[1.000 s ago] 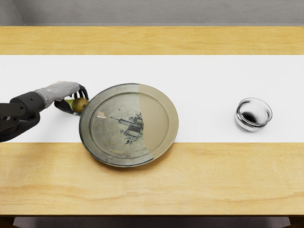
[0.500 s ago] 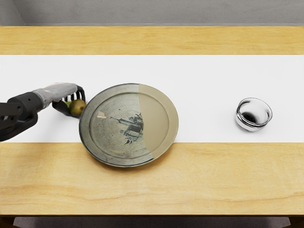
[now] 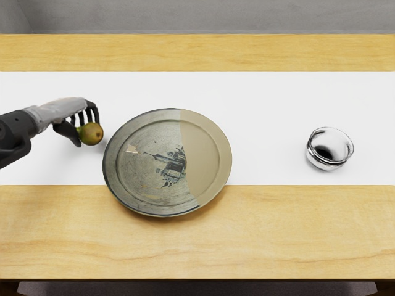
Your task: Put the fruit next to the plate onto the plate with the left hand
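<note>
A single head view looks down at a slant from above the near side of the counter (image 3: 197, 234). It faces across the counter toward its far edge and the grey band (image 3: 197, 15) beyond. Both long edges show, while the counter runs off the frame left and right. The plate (image 3: 207, 154) lies just left of centre and the bowl (image 3: 329, 148) toward the right. The left arm (image 3: 18, 132) enters at the left edge.
</note>
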{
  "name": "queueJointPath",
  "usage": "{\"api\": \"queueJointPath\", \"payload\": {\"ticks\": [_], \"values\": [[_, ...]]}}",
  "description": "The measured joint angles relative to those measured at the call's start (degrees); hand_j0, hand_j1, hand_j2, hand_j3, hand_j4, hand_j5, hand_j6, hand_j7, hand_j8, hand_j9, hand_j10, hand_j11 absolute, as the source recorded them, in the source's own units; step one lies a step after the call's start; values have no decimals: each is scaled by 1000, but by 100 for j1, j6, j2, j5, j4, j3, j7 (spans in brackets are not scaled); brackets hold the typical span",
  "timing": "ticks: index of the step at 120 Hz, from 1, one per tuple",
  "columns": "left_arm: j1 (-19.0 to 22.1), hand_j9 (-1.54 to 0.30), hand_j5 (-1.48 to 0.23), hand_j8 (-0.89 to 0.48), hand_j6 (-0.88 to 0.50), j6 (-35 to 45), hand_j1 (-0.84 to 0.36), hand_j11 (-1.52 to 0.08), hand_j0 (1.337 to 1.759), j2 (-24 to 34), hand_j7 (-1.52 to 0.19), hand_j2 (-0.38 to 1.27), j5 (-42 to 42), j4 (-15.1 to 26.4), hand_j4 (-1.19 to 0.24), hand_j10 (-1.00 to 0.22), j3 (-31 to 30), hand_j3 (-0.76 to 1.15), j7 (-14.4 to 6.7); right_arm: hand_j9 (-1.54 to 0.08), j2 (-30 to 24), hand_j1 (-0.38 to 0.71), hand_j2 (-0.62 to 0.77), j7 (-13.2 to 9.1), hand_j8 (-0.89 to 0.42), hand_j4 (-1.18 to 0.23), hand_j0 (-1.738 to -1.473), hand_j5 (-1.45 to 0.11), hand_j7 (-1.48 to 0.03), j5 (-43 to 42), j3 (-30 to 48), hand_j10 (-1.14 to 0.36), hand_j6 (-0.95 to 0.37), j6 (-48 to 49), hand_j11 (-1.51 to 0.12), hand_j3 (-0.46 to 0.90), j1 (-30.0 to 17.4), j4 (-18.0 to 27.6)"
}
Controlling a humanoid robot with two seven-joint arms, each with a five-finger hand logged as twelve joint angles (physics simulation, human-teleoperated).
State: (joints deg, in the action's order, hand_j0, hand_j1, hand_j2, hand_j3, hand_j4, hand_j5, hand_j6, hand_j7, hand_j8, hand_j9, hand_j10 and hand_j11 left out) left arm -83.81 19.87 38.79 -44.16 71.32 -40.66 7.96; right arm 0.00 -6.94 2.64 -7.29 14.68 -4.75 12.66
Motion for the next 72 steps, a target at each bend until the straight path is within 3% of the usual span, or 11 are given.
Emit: {"api": "queueJointPath", "payload": {"ticks": [44,72], "values": [[-85,-988,-981,-655,-537,-639,-331,-989,1656,567,-986,576,-10,399,-543,-743,726,-3,-5,-22,0,-329,-4,0,-17,-17,-1658,-22,-22,0,0,-17,-16,0,-22,0,0,0],[-82,-984,-975,-665,-549,-1026,-341,-985,1657,592,-979,614,-6,481,-545,-742,1172,-1,-11,-22,0,-329,-3,0,-16,-17,-1658,-22,-22,0,0,-17,-16,0,-22,0,0,0]]}}
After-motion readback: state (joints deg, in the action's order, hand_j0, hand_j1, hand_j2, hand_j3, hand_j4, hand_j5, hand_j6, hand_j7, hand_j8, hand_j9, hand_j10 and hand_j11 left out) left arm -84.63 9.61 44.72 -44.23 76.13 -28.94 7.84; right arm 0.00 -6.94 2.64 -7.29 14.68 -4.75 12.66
